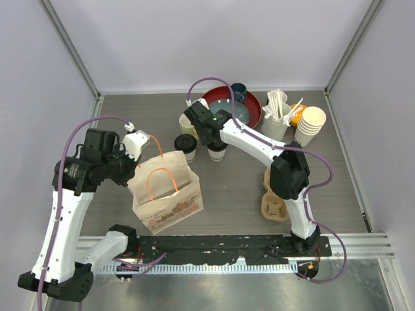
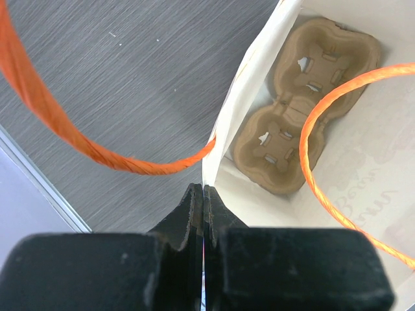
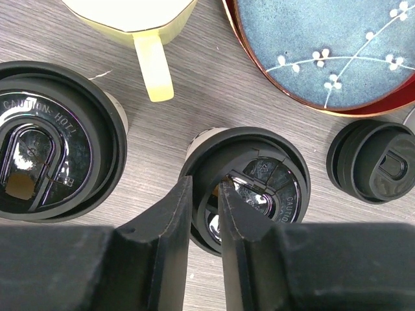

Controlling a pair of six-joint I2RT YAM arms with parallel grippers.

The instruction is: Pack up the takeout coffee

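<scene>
So both takeout coffees are sitting on the grey table (image 1: 233, 184) toward the far side, just near of the yellow mug (image 3: 133, 16) and the blue flowery plate (image 3: 324, 45). They're little cream-white paper cups that taper down, each topped with a round black plastic lid with a sip flap. The left cup (image 3: 55, 142) even has "CAUTION HOT" moulded into its lid, and it stands on its own, close to the right cup (image 3: 256, 184) but not touching it. The right gripper (image 3: 206, 188) is down on the right cup with its jaws nearly closed, pinching the left side of the lid's rim: one finger outside, one on top of the lid. Another black lid (image 3: 376, 162) lies just right of that cup. Over on the left, the left gripper (image 2: 203, 194) has its jaws pressed tight together on the top edge of the white paper bag (image 1: 165, 194), the one with orange string handles. Looking down into the bag, you can see a brown cardboard carrier (image 2: 305, 123) lying flat on the bottom, with both cup slots open.
</scene>
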